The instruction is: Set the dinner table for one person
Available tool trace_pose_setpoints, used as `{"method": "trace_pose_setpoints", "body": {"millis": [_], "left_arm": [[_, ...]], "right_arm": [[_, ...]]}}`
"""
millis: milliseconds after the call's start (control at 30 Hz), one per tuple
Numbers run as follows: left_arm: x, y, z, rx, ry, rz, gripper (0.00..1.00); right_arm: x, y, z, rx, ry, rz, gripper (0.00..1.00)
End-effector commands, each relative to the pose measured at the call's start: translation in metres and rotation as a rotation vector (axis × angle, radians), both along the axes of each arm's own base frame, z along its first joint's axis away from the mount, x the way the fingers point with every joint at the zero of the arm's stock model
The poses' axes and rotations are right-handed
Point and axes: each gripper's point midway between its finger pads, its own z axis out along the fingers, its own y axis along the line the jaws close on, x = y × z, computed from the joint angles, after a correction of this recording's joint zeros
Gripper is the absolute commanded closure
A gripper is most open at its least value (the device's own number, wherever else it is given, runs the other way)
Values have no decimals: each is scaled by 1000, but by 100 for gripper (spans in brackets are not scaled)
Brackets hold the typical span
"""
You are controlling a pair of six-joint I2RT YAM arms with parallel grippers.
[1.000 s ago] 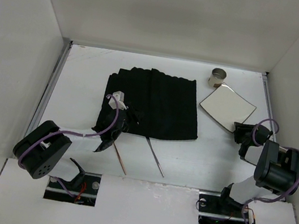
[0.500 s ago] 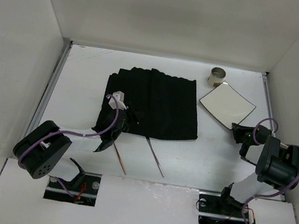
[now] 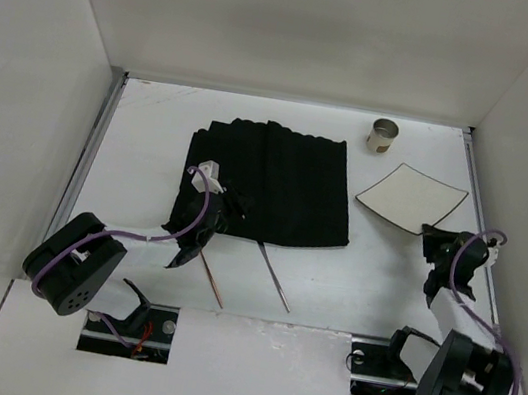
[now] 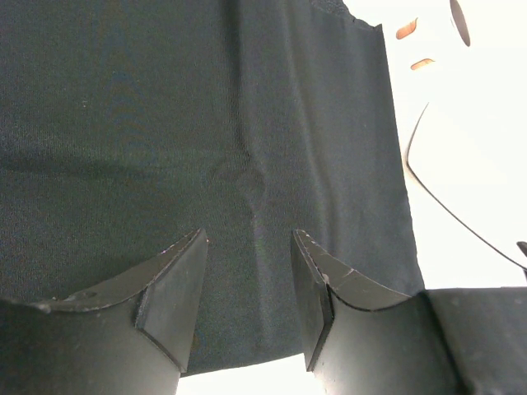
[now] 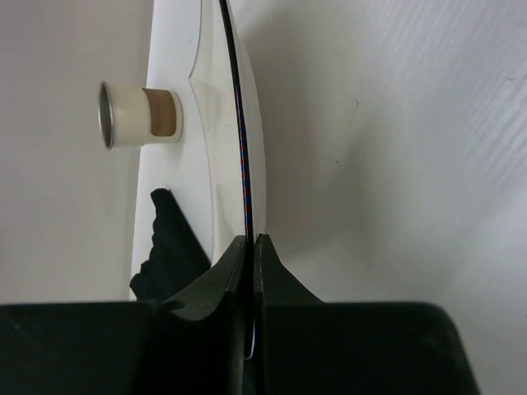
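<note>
The right gripper (image 5: 249, 240) has just pinched shut on the near rim of the square plate (image 3: 412, 197), which has slid and turned slightly toward 3 o'clock. I judge the plate is now in hand for carrying to the black mat (image 3: 271, 184). The left gripper (image 4: 247, 239) hangs unchanged, jaws apart, over the mat's 7 o'clock corner. The dinner table (image 3: 154, 128) lies under it all, matte white and flat, with thin metal rails down both sides.
</note>
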Motion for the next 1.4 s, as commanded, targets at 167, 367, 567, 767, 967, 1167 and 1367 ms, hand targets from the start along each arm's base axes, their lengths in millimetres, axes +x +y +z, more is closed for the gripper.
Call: {"method": "trace_pose_setpoints", "body": {"millis": [167, 367, 567, 767, 967, 1167, 1367], "left_arm": [[10, 11, 17, -33, -67, 42, 57], [16, 32, 17, -39, -62, 103, 58], [19, 48, 12, -55, -45, 154, 58], [22, 50, 11, -59, -39, 162, 58], [24, 61, 9, -70, -29, 196, 58], [25, 80, 8, -86, -28, 254, 58], [23, 95, 5, -100, -19, 295, 58]], "right_arm": [[-11, 14, 116, -132, -239, 39, 97], [-20, 61, 177, -132, -371, 193, 98], [-39, 97, 224, -124, -493, 284, 98], [-45, 125, 254, -103, -556, 362, 98], [-28, 187, 261, -32, -580, 531, 97], [5, 260, 251, 69, -598, 678, 97], [44, 304, 233, 107, -619, 697, 97]]}}
